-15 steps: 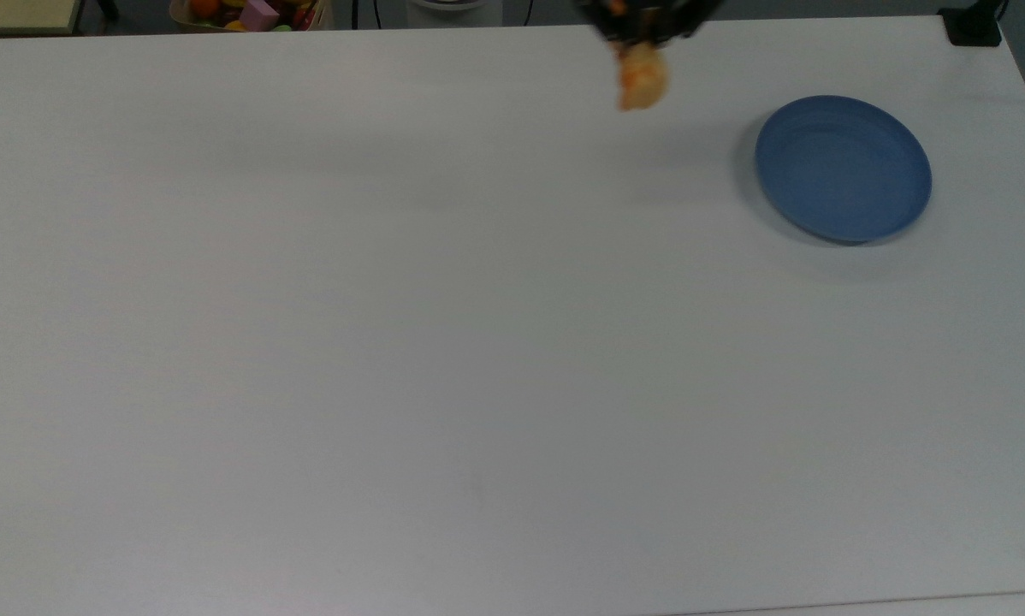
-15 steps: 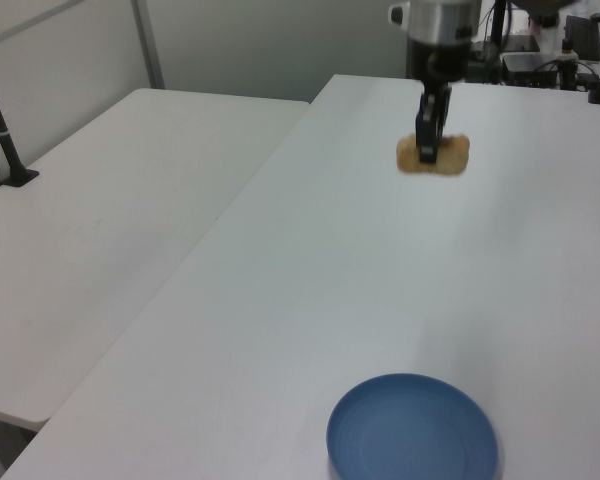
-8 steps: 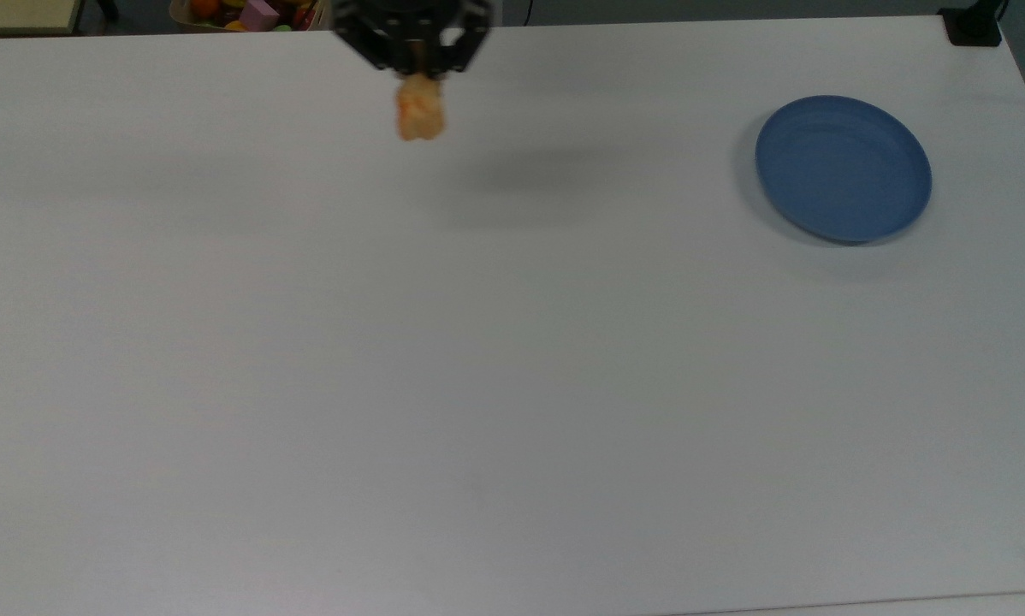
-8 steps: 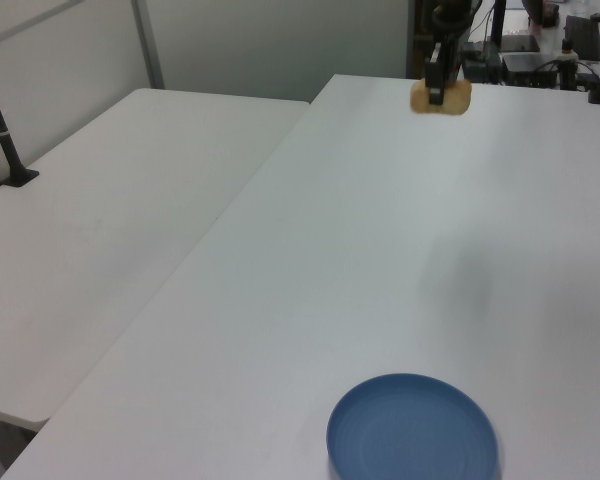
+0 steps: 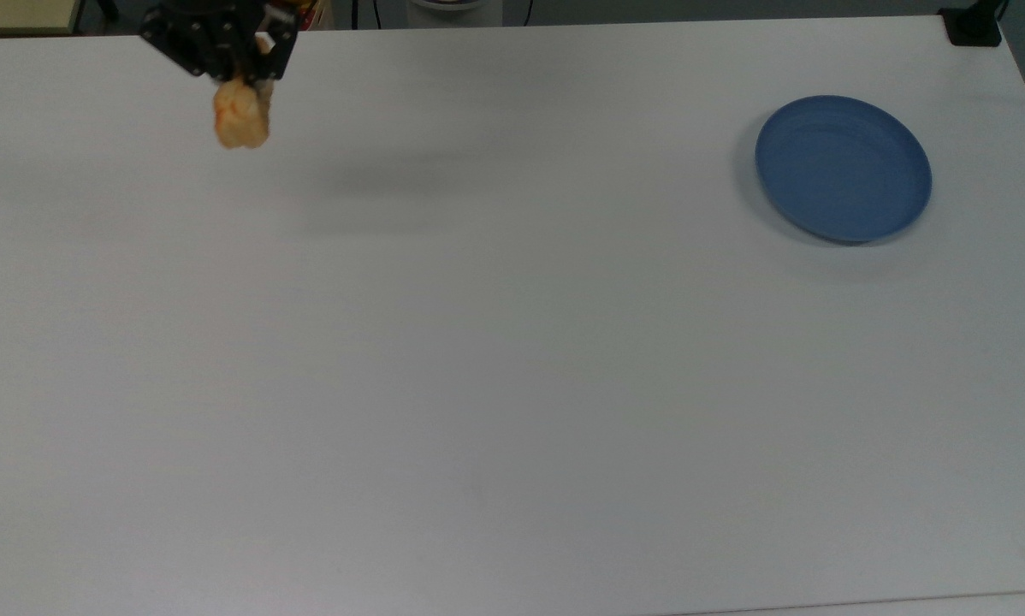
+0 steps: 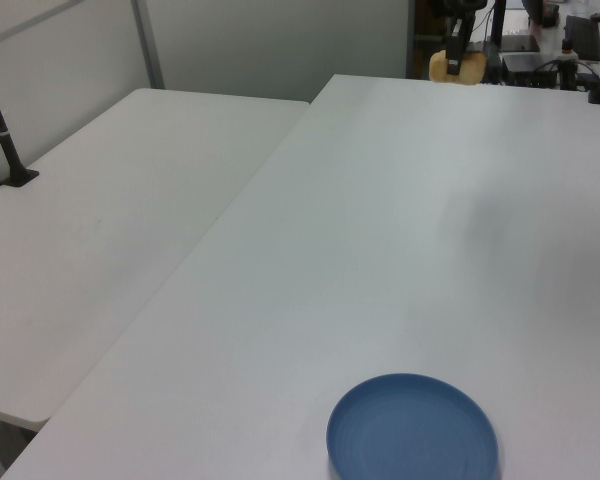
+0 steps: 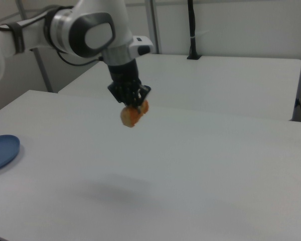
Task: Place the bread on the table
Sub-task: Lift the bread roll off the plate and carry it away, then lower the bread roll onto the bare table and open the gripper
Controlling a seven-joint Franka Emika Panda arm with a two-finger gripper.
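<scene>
Where the white table [image 6: 380,250] runs nearest the camera in the left view, a round blue plate [image 6: 413,431] lies flat on it with nothing in it. Beyond the plate the tabletop stretches bare, marked by a soft grey shadow partway along. At the far end the gripper [image 6: 455,62] hangs above the surface, its two dark fingers clamped on the bread [image 6: 457,68], a golden-orange roll carried clear of the table. In the top view the plate [image 5: 844,168] sits toward the top view's right, while the gripper [image 5: 243,81] and the bread [image 5: 241,122] are at the top view's upper left, well apart from the plate. In the right view the arm's white links reach in from the right view's upper left, the gripper [image 7: 133,104] points down, and the bread [image 7: 133,114] hangs below it, above a faint shadow on the table [image 7: 200,165]. A second white table [image 7: 226,80] stands behind.
</scene>
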